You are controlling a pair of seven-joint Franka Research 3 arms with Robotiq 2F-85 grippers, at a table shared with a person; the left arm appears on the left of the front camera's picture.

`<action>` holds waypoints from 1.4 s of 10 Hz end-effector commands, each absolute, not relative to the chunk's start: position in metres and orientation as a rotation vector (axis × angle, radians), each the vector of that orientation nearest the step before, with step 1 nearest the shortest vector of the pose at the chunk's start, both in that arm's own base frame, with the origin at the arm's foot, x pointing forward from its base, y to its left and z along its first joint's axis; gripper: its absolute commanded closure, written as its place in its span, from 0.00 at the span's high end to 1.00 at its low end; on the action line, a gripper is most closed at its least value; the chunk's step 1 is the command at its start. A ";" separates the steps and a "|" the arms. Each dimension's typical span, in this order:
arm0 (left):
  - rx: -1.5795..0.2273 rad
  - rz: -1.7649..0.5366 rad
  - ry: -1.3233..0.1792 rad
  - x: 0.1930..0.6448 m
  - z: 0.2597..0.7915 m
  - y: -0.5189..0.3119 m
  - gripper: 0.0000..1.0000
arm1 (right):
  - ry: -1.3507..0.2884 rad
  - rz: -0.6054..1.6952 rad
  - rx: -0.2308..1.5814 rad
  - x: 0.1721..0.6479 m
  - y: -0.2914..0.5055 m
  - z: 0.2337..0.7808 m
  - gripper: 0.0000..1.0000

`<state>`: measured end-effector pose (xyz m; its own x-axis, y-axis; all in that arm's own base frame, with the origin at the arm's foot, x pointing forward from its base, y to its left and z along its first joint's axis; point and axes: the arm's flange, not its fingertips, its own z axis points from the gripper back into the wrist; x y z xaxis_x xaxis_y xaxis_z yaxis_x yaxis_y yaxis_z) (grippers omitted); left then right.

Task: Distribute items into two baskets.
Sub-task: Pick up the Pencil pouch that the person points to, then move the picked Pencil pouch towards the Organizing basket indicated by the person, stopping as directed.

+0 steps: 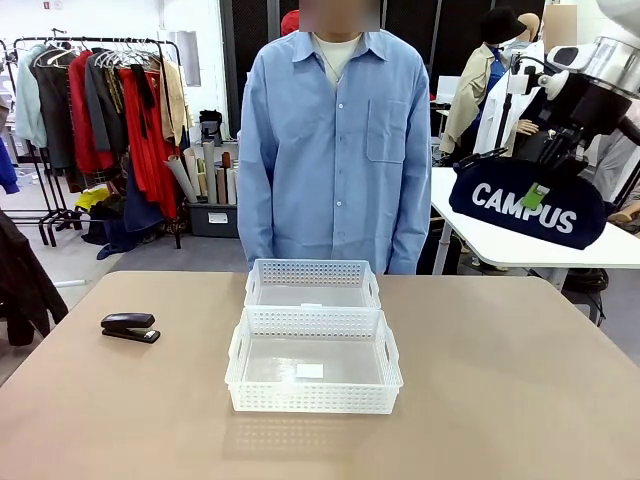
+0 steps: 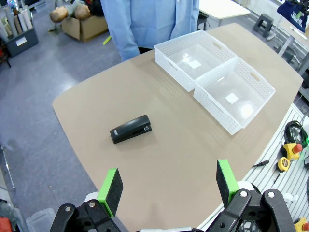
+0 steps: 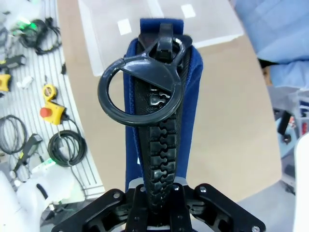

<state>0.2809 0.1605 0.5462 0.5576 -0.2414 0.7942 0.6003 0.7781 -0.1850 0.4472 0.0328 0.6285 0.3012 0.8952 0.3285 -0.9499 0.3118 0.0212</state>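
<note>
A navy-blue pouch (image 1: 527, 205) with white "CAMPUS" lettering hangs high at the right, clear of the table, with my right gripper (image 1: 540, 190) shut on its top. In the right wrist view the jaws (image 3: 159, 200) clamp the black zipper ridge of the pouch (image 3: 130, 145), and a ring pull shows above them. The small black stapler (image 1: 130, 327) lies on the table's left side. Two white perforated baskets stand end to end at the centre: one near and one far. High over the table's left end, my left gripper (image 2: 168, 186) is open short of the stapler (image 2: 131, 129).
A person in a blue shirt (image 1: 335, 140) stands at the far edge behind the baskets, hands out of sight. The tan table (image 1: 500, 380) is bare on its right half. A white table (image 1: 520, 245) stands behind at right. Tools and cables (image 3: 53, 111) lie beside the table.
</note>
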 end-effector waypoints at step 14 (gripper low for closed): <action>-0.478 -0.535 -0.852 0.281 0.546 0.161 1.00 | -0.290 1.217 0.225 0.451 0.032 0.623 0.00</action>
